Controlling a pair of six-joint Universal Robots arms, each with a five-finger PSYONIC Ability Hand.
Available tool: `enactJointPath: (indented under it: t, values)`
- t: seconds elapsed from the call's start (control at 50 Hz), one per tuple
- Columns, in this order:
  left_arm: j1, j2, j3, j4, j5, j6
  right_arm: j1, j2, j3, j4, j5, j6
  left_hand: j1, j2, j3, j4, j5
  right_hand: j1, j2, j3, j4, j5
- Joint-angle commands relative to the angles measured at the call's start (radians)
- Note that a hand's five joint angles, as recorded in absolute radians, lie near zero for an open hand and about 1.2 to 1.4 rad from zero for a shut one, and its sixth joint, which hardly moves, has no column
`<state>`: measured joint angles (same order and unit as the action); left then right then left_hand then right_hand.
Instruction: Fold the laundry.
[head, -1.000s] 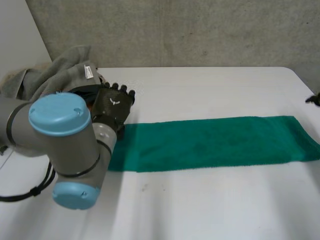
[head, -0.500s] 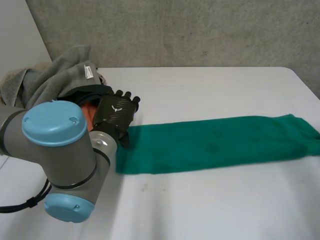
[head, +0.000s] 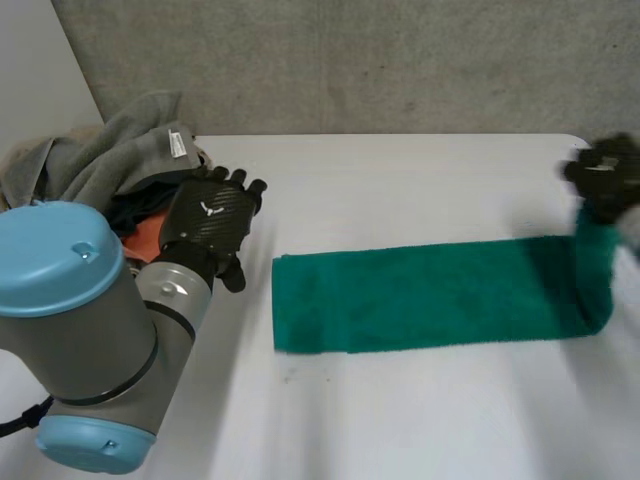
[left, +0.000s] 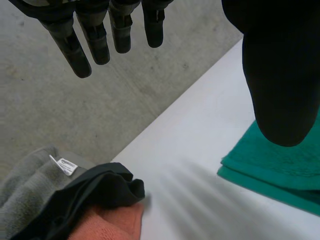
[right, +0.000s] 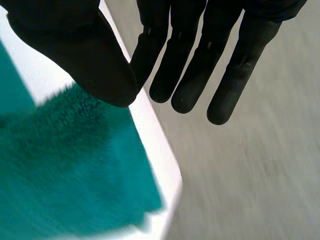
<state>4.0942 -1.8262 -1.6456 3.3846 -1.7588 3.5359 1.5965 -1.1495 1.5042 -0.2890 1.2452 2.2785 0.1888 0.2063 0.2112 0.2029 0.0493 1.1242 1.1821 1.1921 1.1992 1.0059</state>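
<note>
**Head view.** A green towel (head: 430, 295) lies as a long strip across the middle of the white table (head: 420, 170), running left to right. Its left end lies flat. Its right end rises off the table to the right hand (head: 603, 180), near the table's right edge. The left hand (head: 212, 222) hovers just left of the towel's left end, apart from it.

**Right wrist view.** The right hand (right: 200, 30) has straight fingers (right: 165, 75), and its thumb (right: 80, 50) closes against the nearest of them. The green towel (right: 65, 165) meets the thumb's tip, so the hand pinches the towel's end. The table's edge (right: 160, 145) runs beneath the fingers.

**Left wrist view.** The left hand (left: 280, 75) holds its fingers (left: 75, 45) straight and apart from the thumb, with nothing in its grasp. The green towel (left: 272, 167) lies on the table below the thumb and shows two layers at its edge.

**Laundry pile.** At the table's far left corner sits a heap of laundry, near the left hand. A grey towel (head: 110, 160) with a white tag (head: 180, 143) lies uppermost, with a dark garment (head: 135, 210) and an orange cloth (head: 145, 232) beneath it.
</note>
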Motion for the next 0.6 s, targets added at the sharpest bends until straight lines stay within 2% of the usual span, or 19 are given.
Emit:
enactJointPath:
  t: [0.02,0.08,0.18,0.28,0.38,0.4,0.42,0.44,0.46,0.52,0.54,0.6]
  values:
    - [0.005,0.041,-0.039,0.002,-0.001,-0.002,0.359,0.013,0.014,-0.077,-0.092,0.022,-0.014,-0.032,-0.037,-0.028,-0.049,0.272,0.214,0.204,0.197,0.216]
    - [0.014,0.048,-0.057,0.004,-0.001,-0.002,0.491,0.078,0.016,-0.123,-0.121,0.01,-0.014,-0.032,-0.037,-0.028,-0.049,0.272,0.214,0.204,0.197,0.216]
    - [0.043,0.05,-0.079,0.012,-0.001,-0.011,0.621,0.177,0.016,-0.154,-0.154,0.004,-0.014,-0.032,-0.037,-0.028,-0.049,0.272,0.214,0.204,0.197,0.216]
    - [0.063,0.047,-0.086,0.035,0.002,-0.038,0.684,0.257,0.014,-0.148,-0.164,0.002,-0.014,-0.032,-0.037,-0.028,-0.049,0.272,0.214,0.204,0.197,0.216]
    - [0.063,0.038,-0.069,0.039,0.004,-0.043,0.68,0.22,0.021,-0.153,-0.135,0.013,-0.014,-0.032,-0.037,-0.028,-0.049,0.272,0.214,0.204,0.197,0.216]
    - [0.063,0.036,-0.068,0.039,0.004,-0.043,0.677,0.206,0.019,-0.153,-0.13,0.022,-0.014,-0.032,-0.037,-0.028,-0.049,0.07,0.012,0.002,-0.005,0.013]
    - [0.061,0.034,-0.063,0.039,0.004,-0.043,0.668,0.192,0.018,-0.151,-0.121,0.03,-0.014,-0.032,-0.037,-0.028,-0.049,-0.232,-0.29,-0.3,-0.307,-0.288]
    - [0.06,0.034,-0.062,0.039,0.004,-0.043,0.655,0.177,0.018,-0.154,-0.104,0.044,-0.014,-0.032,-0.037,-0.028,-0.049,-0.499,-0.557,-0.567,-0.574,-0.555]
    - [0.058,0.034,-0.06,0.039,0.004,-0.043,0.61,0.145,0.01,-0.159,-0.036,0.089,-0.014,-0.032,-0.037,-0.028,-0.049,-0.676,-0.734,-0.744,-0.751,-0.733]
    - [0.049,0.036,-0.059,0.041,0.004,-0.045,0.505,0.094,-0.016,-0.138,0.126,0.206,-0.014,-0.032,-0.037,-0.028,-0.049,-0.678,-0.736,-0.746,-0.753,-0.734]
    - [0.048,0.036,-0.06,0.041,0.004,-0.045,0.446,0.076,-0.036,-0.121,0.213,0.296,-0.014,-0.032,-0.037,-0.028,-0.049,-0.675,-0.733,-0.743,-0.75,-0.731]
    - [0.044,0.036,-0.068,0.055,0.004,-0.048,0.375,0.074,-0.074,-0.055,0.243,0.416,-0.014,-0.032,-0.037,-0.028,-0.049,-0.672,-0.73,-0.74,-0.747,-0.729]
